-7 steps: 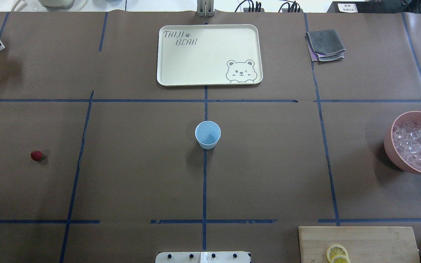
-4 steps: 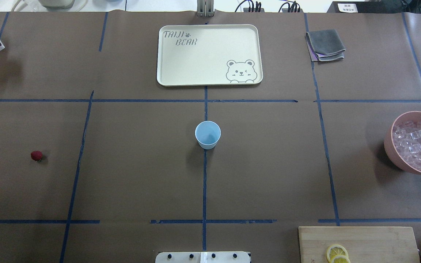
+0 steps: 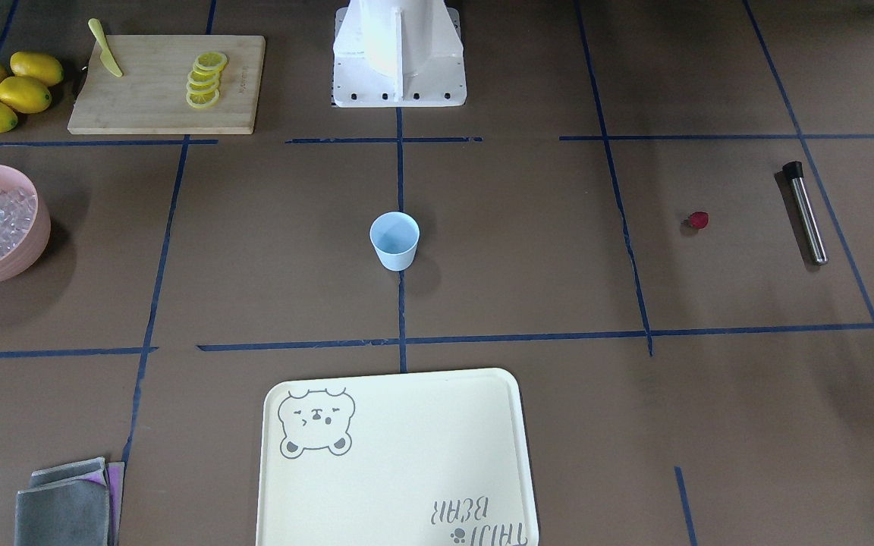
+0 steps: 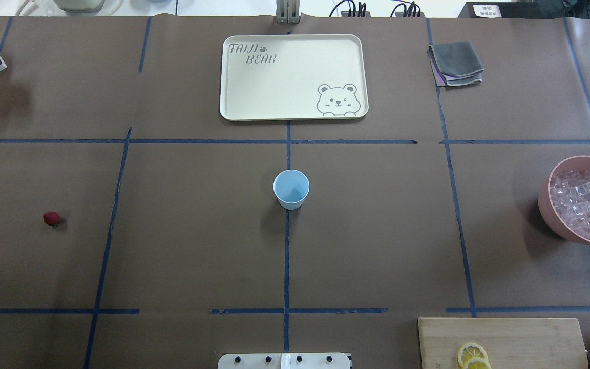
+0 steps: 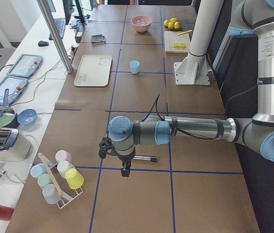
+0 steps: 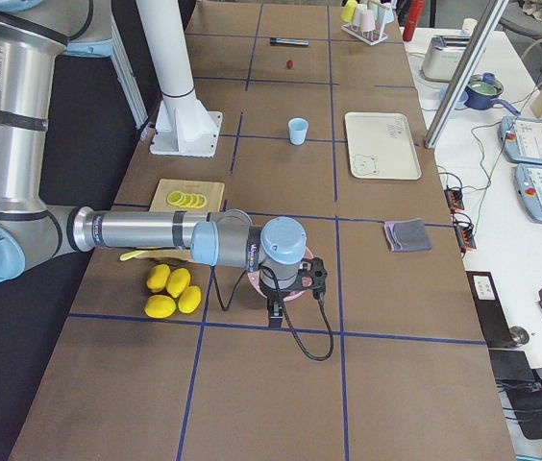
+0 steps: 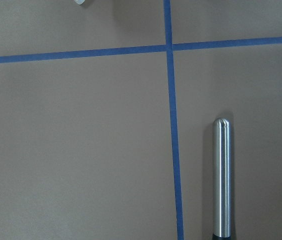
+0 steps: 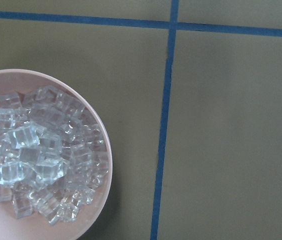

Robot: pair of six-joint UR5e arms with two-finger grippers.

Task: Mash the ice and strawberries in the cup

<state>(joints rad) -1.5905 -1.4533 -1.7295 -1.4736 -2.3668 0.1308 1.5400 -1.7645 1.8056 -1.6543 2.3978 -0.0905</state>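
Observation:
The pale blue cup [image 4: 291, 188] stands upright and empty at the table's middle, also in the front view [image 3: 394, 240]. One small dark red strawberry [image 4: 51, 218] lies far left of it. The ice [image 4: 582, 205] fills a pink bowl [image 4: 547, 207] at the right edge and shows close in the right wrist view [image 8: 36, 160]. My left gripper [image 5: 126, 171] hangs above a steel muddler [image 3: 807, 216]. My right gripper [image 6: 273, 313] hangs above the ice bowl. I cannot tell whether either is open or shut.
A cream bear tray [image 4: 233, 77] lies beyond the cup. A folded grey cloth [image 4: 455, 62] is at the far right. A cutting board [image 3: 164, 83] with lemon slices and a yellow knife, and whole lemons [image 3: 4, 87], sit near the ice bowl. A cup rack [image 5: 59, 177] stands at the left end.

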